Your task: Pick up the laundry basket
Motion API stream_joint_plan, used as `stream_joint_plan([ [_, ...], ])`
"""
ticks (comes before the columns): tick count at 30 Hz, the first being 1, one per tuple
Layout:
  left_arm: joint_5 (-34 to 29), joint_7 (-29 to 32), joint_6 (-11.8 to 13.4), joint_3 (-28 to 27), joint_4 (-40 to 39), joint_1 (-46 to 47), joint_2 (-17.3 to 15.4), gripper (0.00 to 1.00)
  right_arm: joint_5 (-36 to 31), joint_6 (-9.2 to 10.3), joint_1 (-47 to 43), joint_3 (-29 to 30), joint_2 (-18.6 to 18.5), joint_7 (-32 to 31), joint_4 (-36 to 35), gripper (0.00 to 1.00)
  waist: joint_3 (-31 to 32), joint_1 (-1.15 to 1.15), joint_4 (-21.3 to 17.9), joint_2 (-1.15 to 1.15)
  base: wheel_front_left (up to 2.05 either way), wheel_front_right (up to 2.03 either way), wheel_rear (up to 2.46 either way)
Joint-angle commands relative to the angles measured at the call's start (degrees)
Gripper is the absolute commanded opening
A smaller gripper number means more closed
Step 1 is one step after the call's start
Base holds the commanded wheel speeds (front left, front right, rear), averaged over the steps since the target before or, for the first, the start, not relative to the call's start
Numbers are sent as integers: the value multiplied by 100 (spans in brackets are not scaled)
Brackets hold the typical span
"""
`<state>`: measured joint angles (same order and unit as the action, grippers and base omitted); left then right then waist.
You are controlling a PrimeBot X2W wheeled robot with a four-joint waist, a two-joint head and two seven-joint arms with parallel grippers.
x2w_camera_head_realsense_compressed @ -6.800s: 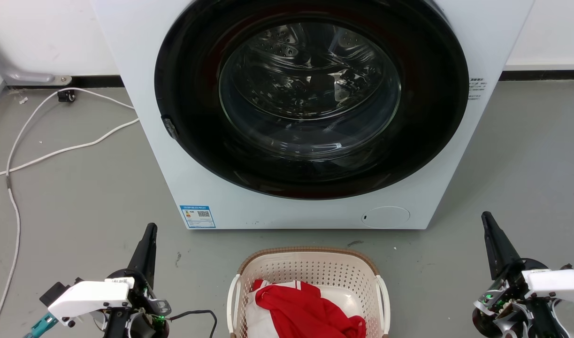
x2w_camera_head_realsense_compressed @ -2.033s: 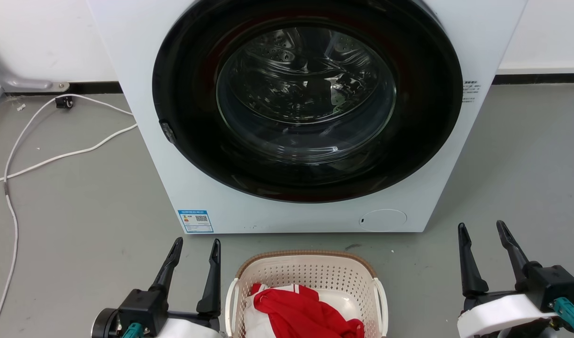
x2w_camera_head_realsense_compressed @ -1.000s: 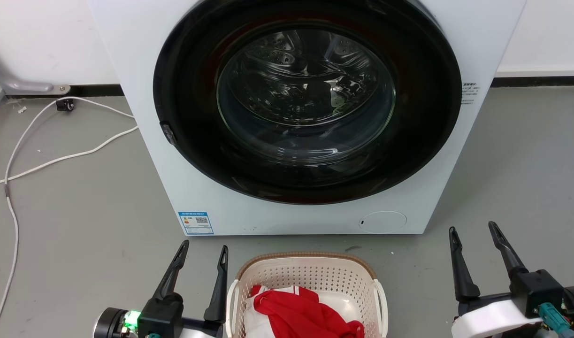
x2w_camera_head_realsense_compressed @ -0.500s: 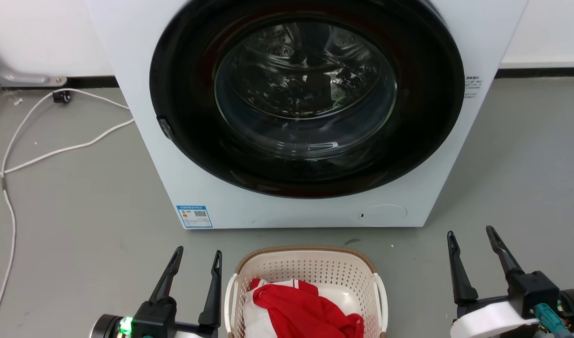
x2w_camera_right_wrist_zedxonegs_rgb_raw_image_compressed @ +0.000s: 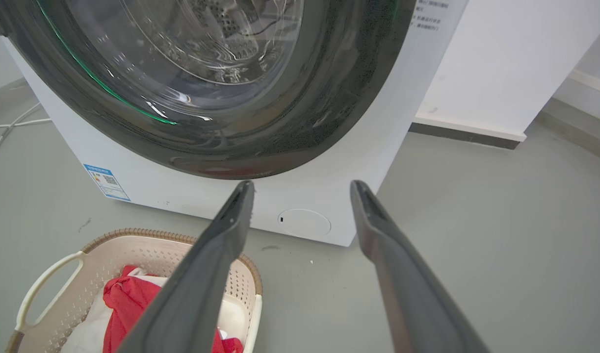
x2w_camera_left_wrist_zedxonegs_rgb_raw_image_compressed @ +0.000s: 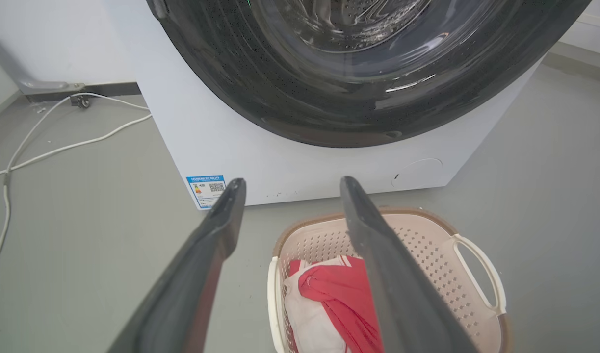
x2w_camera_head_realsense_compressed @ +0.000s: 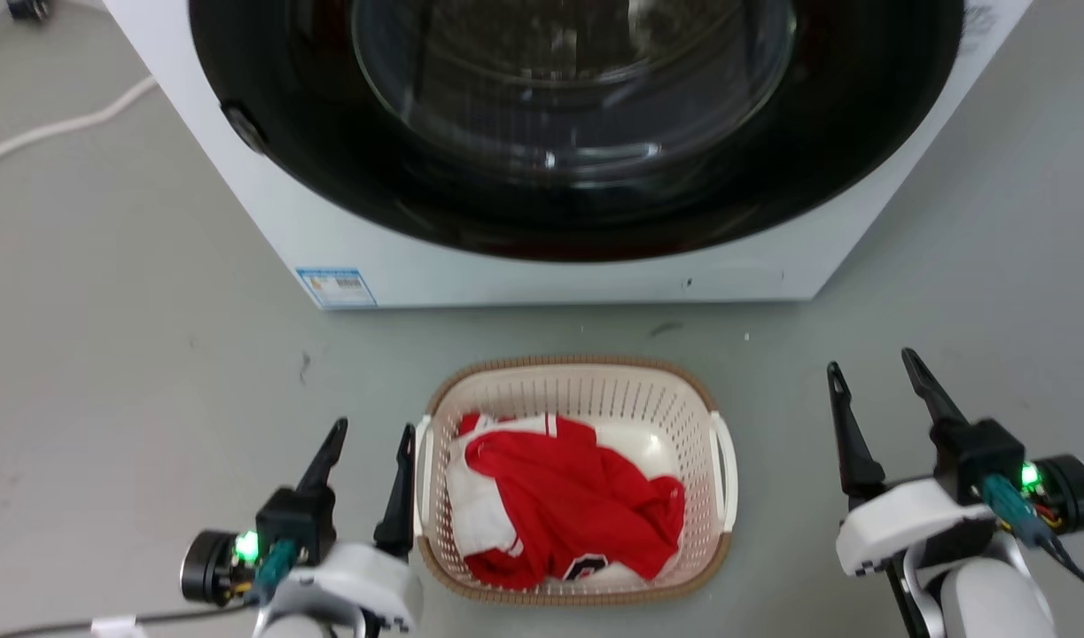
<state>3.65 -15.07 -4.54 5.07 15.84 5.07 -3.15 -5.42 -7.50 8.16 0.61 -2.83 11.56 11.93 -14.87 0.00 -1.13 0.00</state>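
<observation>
While the laundry basket (x2w_camera_head_realsense_compressed: 586, 394) stands upright on the grey floor (x2w_camera_head_realsense_compressed: 152, 354), just in front of the washing machine (x2w_camera_head_realsense_compressed: 542, 279), the two grippers flank it and neither holds anything. The left gripper (x2w_camera_head_realsense_compressed: 372, 430) has its two fingers spread apart. The basket's left handle (x2w_camera_head_realsense_compressed: 421, 470) lies just beside the inner finger; whether they touch cannot be told from the head view. In the left wrist view, this handle appears between the two fingers, below their tips, and the inner finger crosses in front of the basket's interior. The right gripper (x2w_camera_head_realsense_compressed: 870, 361) also has its fingers spread apart. It stands well apart from the basket's right handle (x2w_camera_head_realsense_compressed: 728, 470), with bare floor between the handle and the inner finger. In the right wrist view, the basket sits low on the inner finger's side, partly hidden behind that finger. A red garment (x2w_camera_head_realsense_compressed: 577, 496) lies inside the basket on top of a white garment (x2w_camera_head_realsense_compressed: 475, 509). Beyond both sets of fingertips stands the machine's dark round door (x2w_camera_head_realsense_compressed: 577, 133). A blue label (x2w_camera_head_realsense_compressed: 336, 287) is fixed on the machine's lower corner, ahead of the left fingertips. A white cable (x2w_camera_left_wrist_zedxonegs_rgb_raw_image_compressed: 59, 147) runs across the floor, far out on the outer side of the left fingers.
</observation>
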Motion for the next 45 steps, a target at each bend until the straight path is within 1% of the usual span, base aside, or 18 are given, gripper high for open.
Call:
stream_joint_plan([
  [1, 4, -16, -12, -12, 15, 155, -24, 100, -17, 2, 100, -10, -9, -21, 20, 100, -468, 0, 7, 0, 0, 0, 0],
  [7, 44, -16, -140, -25, 1112, 1208, -156, 100, 66, 2, 669, 16, -9, -590, 443, 100, -1248, 0, 93, 0, 0, 0, 0],
  [12, 512, -11, -262, -19, 2281, 2167, -206, 100, 215, 2, 1197, -15, -8, -997, 1035, 100, -1779, 0, 166, 0, 0, 0, 0],
  [16, 742, 61, -286, 255, 3135, 2869, -350, 100, 468, 2, 1673, -120, -10, -1255, 1544, 100, -2151, 0, 157, 0, 0, 0, 0],
  [19, 1024, 335, -291, 639, 3653, 3286, -414, 100, 528, 2, 2078, -216, -8, -1466, 1980, 100, -2365, 0, 150, 0, 0, 0, 0],
  [21, 1262, 531, -285, 917, 3897, 3515, -488, 100, 709, 2, 2338, -300, -9, -1624, 2290, 100, -2498, 0, 144, 0, 0, 0, 0],
  [26, 1894, 932, -286, 1652, 4164, 3901, -657, 100, 843, 2, 2971, -448, -14, -1938, 2961, 100, -2859, 0, 156, 0, 0, 0, 0],
  [32, 2612, 1300, -287, 2517, 4107, 4243, -915, 100, 815, 2, 3571, -599, -8, -2201, 3728, 100, -3200, 0, 231, 0, 0, 0, 0],
  [40, 3472, 1838, -287, 3489, 3965, 4634, -1206, 100, 768, 2, 4153, -450, -9, -2312, 4654, 100, -3485, 0, 315, 0, 0, 0, 0],
  [45, 3906, 2070, -288, 4012, 3888, 4812, -1328, 100, 810, 2, 4418, -402, -9, -2230, 5096, 100, -3592, 0, 340, 0, 0, 0, 0],
])
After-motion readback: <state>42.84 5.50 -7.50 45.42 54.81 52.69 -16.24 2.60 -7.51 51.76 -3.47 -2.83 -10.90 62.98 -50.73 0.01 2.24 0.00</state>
